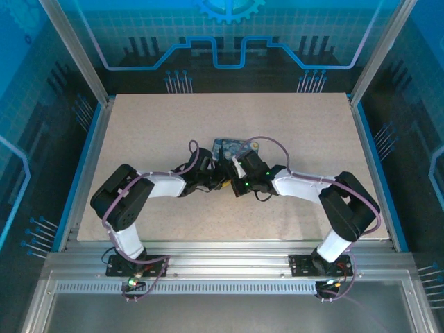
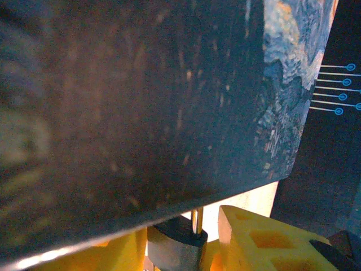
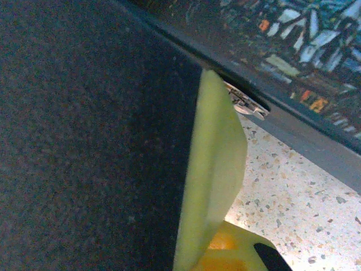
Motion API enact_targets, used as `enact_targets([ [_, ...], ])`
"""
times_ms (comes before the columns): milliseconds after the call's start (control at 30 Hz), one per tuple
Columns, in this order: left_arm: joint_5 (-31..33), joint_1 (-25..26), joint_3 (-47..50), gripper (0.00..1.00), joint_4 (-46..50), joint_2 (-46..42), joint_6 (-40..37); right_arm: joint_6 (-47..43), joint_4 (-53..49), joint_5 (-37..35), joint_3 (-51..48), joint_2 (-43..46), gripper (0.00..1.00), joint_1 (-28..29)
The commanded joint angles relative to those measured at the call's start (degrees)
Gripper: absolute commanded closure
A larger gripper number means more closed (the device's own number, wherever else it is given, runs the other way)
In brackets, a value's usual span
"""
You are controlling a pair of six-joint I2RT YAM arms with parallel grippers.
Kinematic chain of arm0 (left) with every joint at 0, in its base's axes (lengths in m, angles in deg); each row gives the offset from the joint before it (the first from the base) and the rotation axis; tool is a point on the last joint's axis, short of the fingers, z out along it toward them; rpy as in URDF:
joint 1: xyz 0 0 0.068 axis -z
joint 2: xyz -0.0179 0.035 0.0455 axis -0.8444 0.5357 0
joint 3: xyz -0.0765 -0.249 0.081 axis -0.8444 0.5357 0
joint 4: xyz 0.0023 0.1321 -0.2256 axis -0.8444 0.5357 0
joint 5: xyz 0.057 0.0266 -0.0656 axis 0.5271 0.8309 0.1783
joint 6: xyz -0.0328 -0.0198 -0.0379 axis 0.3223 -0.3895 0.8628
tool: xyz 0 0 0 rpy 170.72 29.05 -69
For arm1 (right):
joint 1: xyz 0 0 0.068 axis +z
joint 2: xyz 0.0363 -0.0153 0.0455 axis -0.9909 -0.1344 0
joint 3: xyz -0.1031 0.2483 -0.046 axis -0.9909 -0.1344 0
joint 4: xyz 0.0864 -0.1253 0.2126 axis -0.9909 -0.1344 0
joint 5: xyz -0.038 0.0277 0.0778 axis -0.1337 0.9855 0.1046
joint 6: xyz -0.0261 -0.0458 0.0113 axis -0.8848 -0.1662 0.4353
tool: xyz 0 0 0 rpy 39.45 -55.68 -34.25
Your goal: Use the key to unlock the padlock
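While it sits just beside the tin, the padlock looks grey, its shackle brassy gold. Whether the left gripper grips it is unclear; the right gripper is clenched.

The top camera sits high at six o'clock, looking down toward twelve over the whole table. The left wrist camera faces roughly three o'clock, the right roughly nine, both hard against the tin all three share.
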Motion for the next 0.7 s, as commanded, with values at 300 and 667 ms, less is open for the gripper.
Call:
enact_targets([
  [300,1.46,-3.04,3.28,0.58,1.27,-4.9,-2.84,-1.36,1.81,3.71,-0.25,-2.64,1.0,-0.19],
  [667,2.86,-6.31,4.45,0.57,3.94,-8.22,-5.21,-3.29,-0.55,4.8,0.2,-2.9,1.0,-1.16],
])
